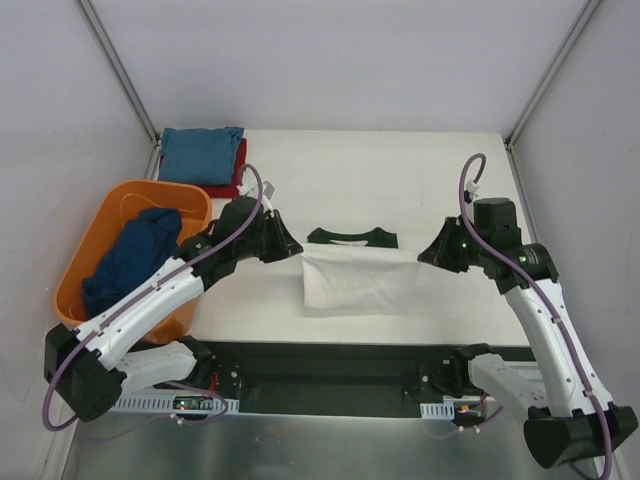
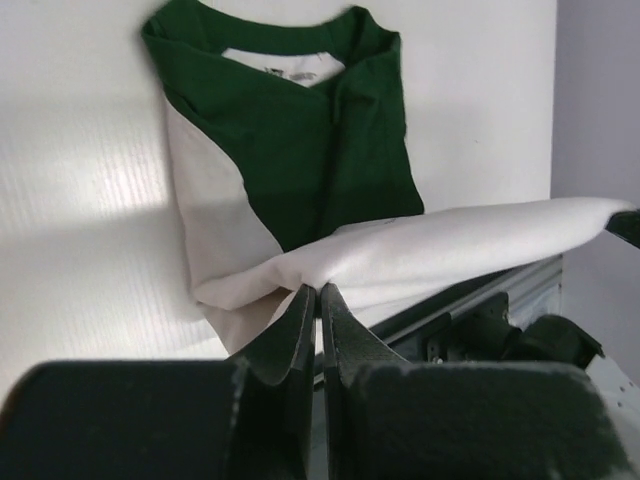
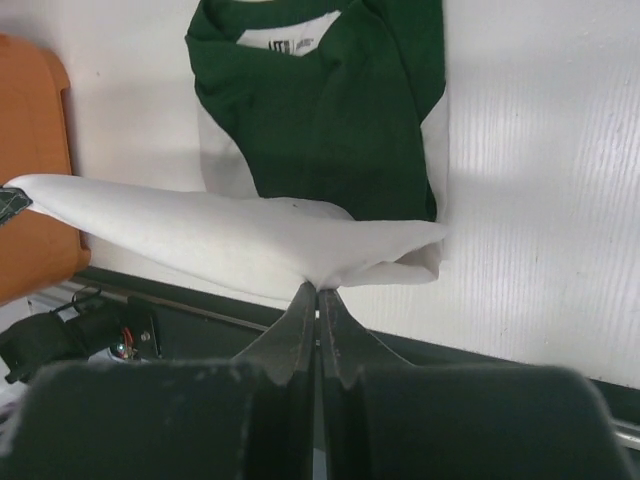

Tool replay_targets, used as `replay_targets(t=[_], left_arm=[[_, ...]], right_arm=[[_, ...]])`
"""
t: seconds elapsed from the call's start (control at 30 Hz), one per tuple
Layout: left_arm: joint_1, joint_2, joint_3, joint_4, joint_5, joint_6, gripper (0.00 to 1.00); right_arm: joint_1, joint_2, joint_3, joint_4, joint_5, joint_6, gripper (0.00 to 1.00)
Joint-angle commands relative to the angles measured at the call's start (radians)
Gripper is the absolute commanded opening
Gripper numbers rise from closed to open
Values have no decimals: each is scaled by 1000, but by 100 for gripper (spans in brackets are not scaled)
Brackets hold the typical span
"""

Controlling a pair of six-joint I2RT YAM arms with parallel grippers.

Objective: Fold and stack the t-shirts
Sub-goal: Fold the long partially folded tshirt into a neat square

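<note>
Left end effector (image 1: 292,246) and right end effector (image 1: 430,256) each have their fingers pressed together on a pinch of the cream shirt (image 1: 358,284), one at each end of a single cream edge. That edge runs taut and nearly level between them across the middle of the top view. In both wrist views it hangs raised above the rest of the garment.

The white worktop (image 1: 440,180) fills the centre of the frame. An orange basket (image 1: 112,200) stands at its left side, beside the left arm, and a crumpled navy shirt (image 1: 130,262) lies inside it.

The cream shirt lies at centre frame, between the two end effectors. Its dark green collar points to the top of the frame, just above the held edge. The green chest lies flat below the raised cloth. From the taut edge the cream cloth spreads toward the bottom of the frame.

In the upper left corner a folded blue shirt (image 1: 200,152) lies on a red shirt (image 1: 240,172), well apart from both end effectors.
</note>
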Motion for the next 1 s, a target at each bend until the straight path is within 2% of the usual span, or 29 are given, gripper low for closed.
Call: replay_targets(t=[0.0,0.5,0.83,0.97], left_arm=[[78,92,92,-16,-25,59,0],[218,488,358,-15,82,158,0],[278,804,555,-15,147,191,0],[285,895,595,-15,118,181,0]], right_arm=[[-39,65,84,83,113,-18,1],[-140,414,210,231,29,-41,1],[-162,750,318,304,6,-18,1],[-166,867,364,321,-7,-16,1]])
